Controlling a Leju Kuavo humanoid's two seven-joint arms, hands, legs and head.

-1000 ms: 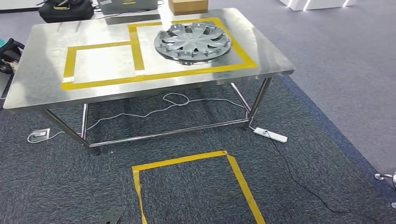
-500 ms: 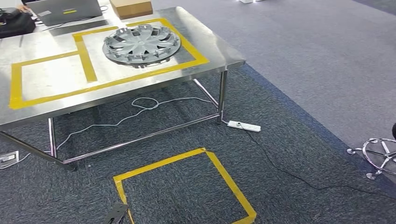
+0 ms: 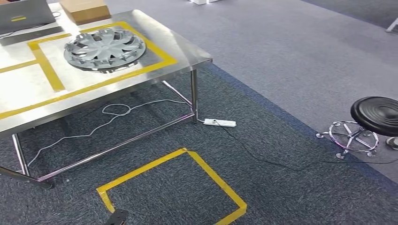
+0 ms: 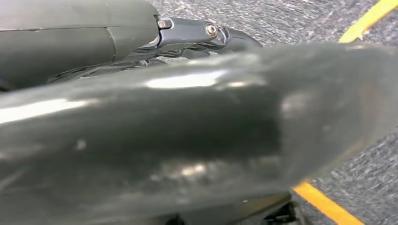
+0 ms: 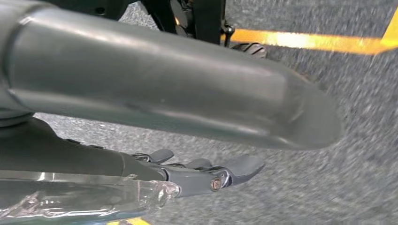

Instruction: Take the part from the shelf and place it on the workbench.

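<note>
A silver wheel cover [image 3: 104,48] lies flat on the steel workbench [image 3: 187,52], inside a yellow tape rectangle at the upper left of the head view. My left hand [image 4: 187,131] hangs over grey carpet; its thick thumb crosses the left wrist view, its dark fingers [image 4: 197,33] lie straight, and it holds nothing. My right hand [image 5: 178,93] also hangs above the carpet with its fingers [image 5: 220,173] stretched out and empty. Both hands are far from the wheel cover.
A cardboard box [image 3: 84,9] and a laptop [image 3: 21,16] sit at the bench's far side. Under the bench lie white cables and a power strip [image 3: 219,123]. A yellow tape square [image 3: 206,171] marks the floor. A black stool [image 3: 375,115] stands at the right.
The camera has swung to the right: the bench and wheel cover have slid left in the picture and the black stool has come mostly into view. The wheel cover itself has not moved on the bench.
</note>
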